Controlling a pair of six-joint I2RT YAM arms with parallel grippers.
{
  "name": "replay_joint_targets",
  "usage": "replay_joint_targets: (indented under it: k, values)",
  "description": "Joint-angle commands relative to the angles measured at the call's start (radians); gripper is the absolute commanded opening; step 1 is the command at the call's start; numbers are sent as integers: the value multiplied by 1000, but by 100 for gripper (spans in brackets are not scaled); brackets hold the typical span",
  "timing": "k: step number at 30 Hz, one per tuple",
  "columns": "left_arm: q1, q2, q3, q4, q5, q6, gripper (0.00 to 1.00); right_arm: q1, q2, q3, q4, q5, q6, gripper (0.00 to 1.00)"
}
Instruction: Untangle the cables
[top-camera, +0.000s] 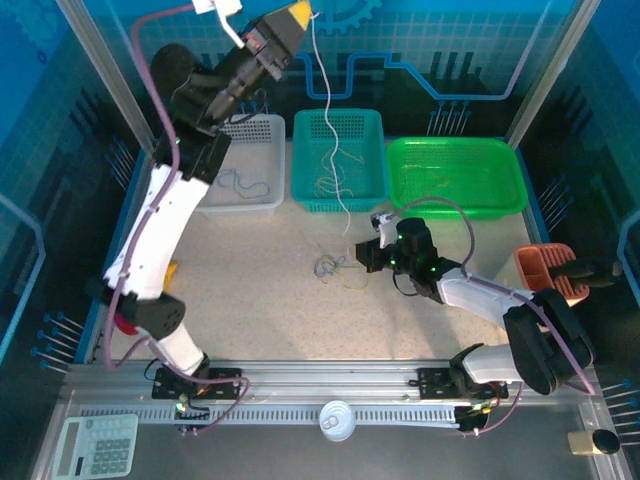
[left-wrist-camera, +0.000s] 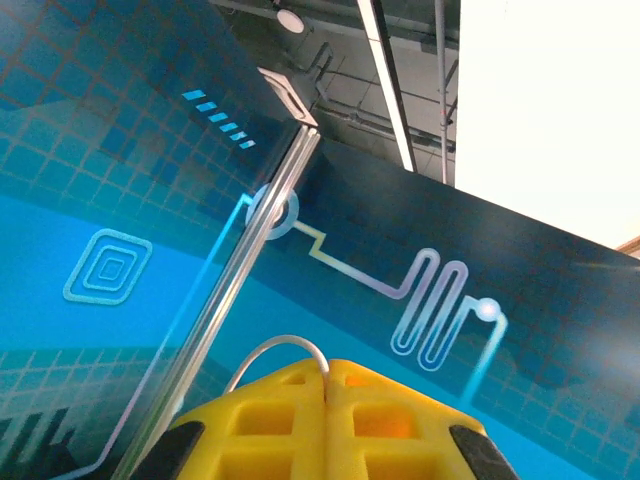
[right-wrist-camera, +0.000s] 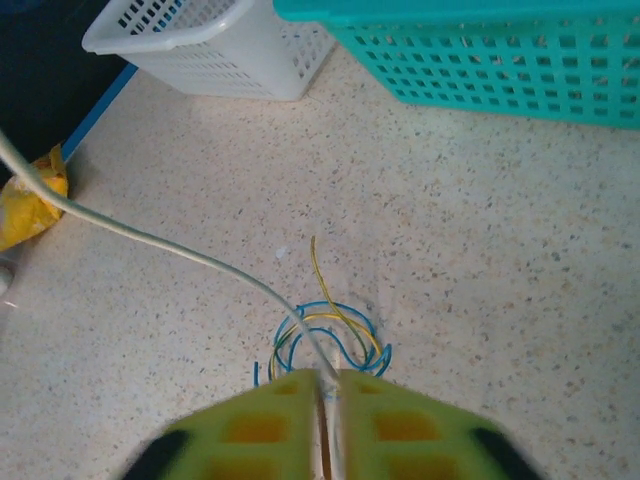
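White cable (right-wrist-camera: 150, 239) slack, steep diagonal, left end effector (top-camera: 298, 14) above, tangle (right-wrist-camera: 330, 335) below

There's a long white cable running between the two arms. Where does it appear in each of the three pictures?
Top external: the white cable runs from the raised left gripper at the top, down past the teal basket, to the right gripper.
Left wrist: the white cable arcs out of the left gripper, bottom centre.
Right wrist: the white cable slants from the left edge into the right gripper.
Shared landmark: the teal basket, in the top and right wrist views.
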Motion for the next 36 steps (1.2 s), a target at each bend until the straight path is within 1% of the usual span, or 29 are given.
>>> replay_joint_targets:
  k: [1,2,4,5,6,7,8,10,13,19,27,29,31,32,34,36]
  values:
    - [22,129,169,28,18,7,0,-12,-57,66,-19,-4,12,52]
    - [27,183,238,25,25,-1,0,-10,-67,79,-39,-3,10,61]
    - [39,307,416,3,26,-31,0,-11,-101,105,-102,16,-1,72]
    - [47,366,502,-3,20,-54,0,-13,-118,111,-127,27,-4,74]
    - [54,410,557,-2,12,-82,0,-12,-135,109,-137,32,-6,75]
    - [64,446,594,9,1,-111,0,-13,-153,103,-145,37,-6,76]
    - [75,467,590,36,-7,-146,0,-14,-172,95,-158,42,-5,77]
    - [89,478,531,95,-18,-185,0,-17,-208,76,-174,57,-5,79]
    - [97,479,416,145,-19,-194,0,-29,-253,54,-203,80,-6,80]
    - [105,507,234,178,18,-180,0,-57,-312,22,-233,85,4,80]
    - [105,516,-5,224,56,-205,0,-67,-378,23,-290,87,1,80]
    - [99,498,-89,220,53,-179,0,-68,-391,28,-302,88,1,80]
    - [96,486,-144,176,51,-129,0,-70,-397,36,-314,84,6,80]
    - [92,485,-157,129,47,-92,0,-70,-397,41,-320,82,7,80]
    - [86,490,-149,-1,36,-1,13,-71,-397,49,-329,82,11,80]
    - [78,503,-103,-177,-1,94,33,-71,-402,57,-341,89,16,80]
